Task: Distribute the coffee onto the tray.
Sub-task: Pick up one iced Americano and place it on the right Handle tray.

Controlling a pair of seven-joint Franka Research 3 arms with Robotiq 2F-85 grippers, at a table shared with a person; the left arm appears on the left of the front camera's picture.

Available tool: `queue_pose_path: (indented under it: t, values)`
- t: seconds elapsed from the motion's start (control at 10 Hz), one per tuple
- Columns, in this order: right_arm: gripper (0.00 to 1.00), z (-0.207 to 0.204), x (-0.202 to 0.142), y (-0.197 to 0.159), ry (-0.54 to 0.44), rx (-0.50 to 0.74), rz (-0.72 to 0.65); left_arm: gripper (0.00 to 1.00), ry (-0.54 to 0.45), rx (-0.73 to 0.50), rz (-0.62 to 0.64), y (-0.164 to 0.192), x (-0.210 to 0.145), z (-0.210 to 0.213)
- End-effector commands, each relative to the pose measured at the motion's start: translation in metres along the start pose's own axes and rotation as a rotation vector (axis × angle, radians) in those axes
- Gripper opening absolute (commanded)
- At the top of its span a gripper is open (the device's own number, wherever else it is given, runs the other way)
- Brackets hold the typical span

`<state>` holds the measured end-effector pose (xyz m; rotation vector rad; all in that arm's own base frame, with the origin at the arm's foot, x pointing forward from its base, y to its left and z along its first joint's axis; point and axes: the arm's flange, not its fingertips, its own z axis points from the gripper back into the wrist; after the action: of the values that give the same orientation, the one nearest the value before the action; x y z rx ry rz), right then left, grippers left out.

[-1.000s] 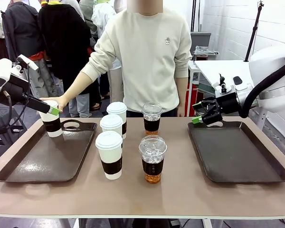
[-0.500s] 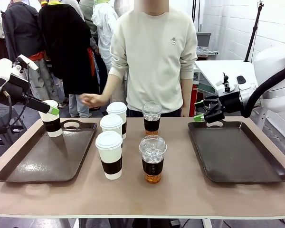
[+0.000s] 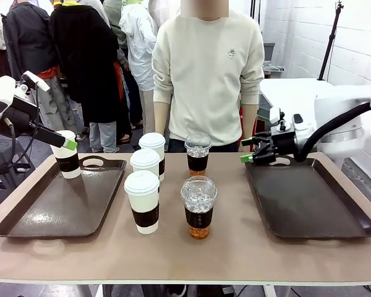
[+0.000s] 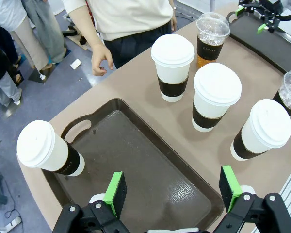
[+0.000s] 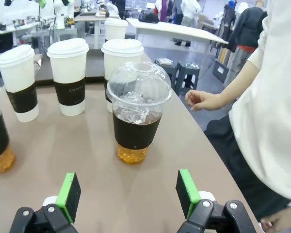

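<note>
One white lidded cup [image 3: 67, 156] [image 4: 46, 148] stands in the far left corner of the left tray [image 3: 62, 207]. My left gripper [image 3: 67, 143] [image 4: 173, 189] hovers open just beside it, holding nothing. Three more white cups [image 3: 152, 148] [image 3: 145, 166] [image 3: 142, 201] and two clear dome-lidded cups [image 3: 198, 153] [image 3: 199, 207] stand mid-table. My right gripper [image 3: 250, 154] [image 5: 128, 193] is open at the right tray's [image 3: 309, 198] far left corner, facing the far clear cup [image 5: 138, 119], a short gap away.
The person stands at the far side, both arms down, one hand [image 4: 103, 58] [image 5: 203, 99] hanging by the table edge. Other people stand behind at the left. Bare tabletop lies along the near edge and between the cups and the right tray.
The person's hand left the cup on the left tray and dropped to their side. My right gripper moved left toward the far clear cup. The left arm stayed still.
</note>
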<state>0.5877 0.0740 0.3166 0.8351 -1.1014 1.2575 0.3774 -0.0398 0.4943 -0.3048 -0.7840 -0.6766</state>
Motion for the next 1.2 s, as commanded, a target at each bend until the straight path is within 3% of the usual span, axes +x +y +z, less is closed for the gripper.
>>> queue_pose_path:
  t: [0.0, 0.5, 0.6, 1.1]
  values:
    - [1.00, -0.015, 0.004, -0.026, -0.018, 0.013, -0.015, 1.00, 0.000, -0.007, 0.003, 0.001, -0.001, 0.000]
    - [1.00, -0.038, 0.008, -0.045, 0.016, 0.044, -0.073, 1.00, 0.000, -0.007, 0.003, 0.001, -0.001, 0.000]
    - [1.00, -0.032, 0.000, -0.039, -0.024, 0.027, -0.014, 1.00, 0.000, -0.007, 0.003, 0.001, -0.001, 0.000]
    - [1.00, -0.031, -0.006, -0.043, -0.021, 0.028, -0.001, 1.00, 0.000, -0.007, 0.003, 0.001, -0.001, 0.000]
